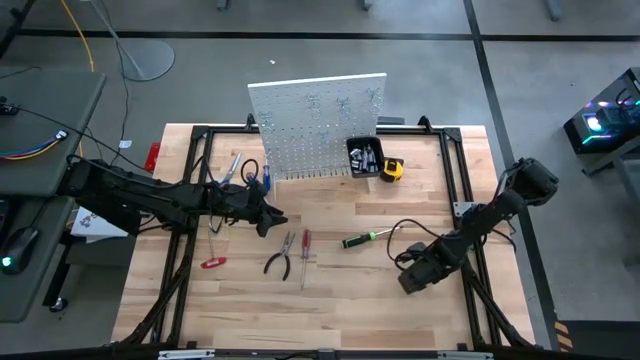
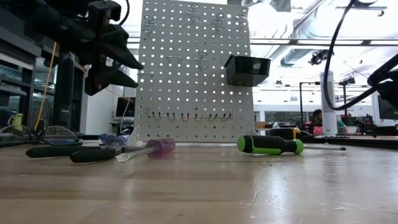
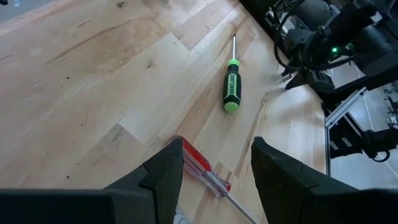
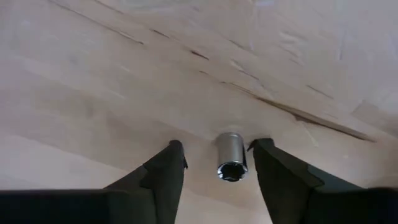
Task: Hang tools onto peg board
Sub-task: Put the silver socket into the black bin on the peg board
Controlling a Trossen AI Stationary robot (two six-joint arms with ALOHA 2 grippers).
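A: How much of the hanging is judged done?

B: Little, as far as can be seen. The white board (image 1: 318, 125) stands upright at the far edge of the table (image 1: 240, 310), and its hooks look mostly bare, though that cannot be settled from here. A black bin (image 1: 363, 156) fixed to it holds small metal parts. Loose on the wood lie the green driver (image 1: 366, 238), the red driver (image 1: 306, 246), the pliers (image 1: 279, 258) and the red T-handle tool (image 1: 212, 262); more tools (image 1: 240, 170) are seen by the board's left foot.

A: And the grippers?

B: The left gripper (image 3: 214, 171) is held above the red driver (image 3: 205, 171) with its fingers parted and nothing between them. The right gripper (image 4: 217, 165) is lowered at the near right of the table, its fingers spread either side of a socket (image 4: 231, 157); no contact is seen, so nothing is counted as held.

A: Materials?

B: The table is pale, planked wood with visible grain and seams. The socket is a short polished steel cylinder with a hollow end. The green driver has a ribbed green-and-black handle and a thin steel shaft; the red handle is translucent plastic. The board is flat and evenly perforated
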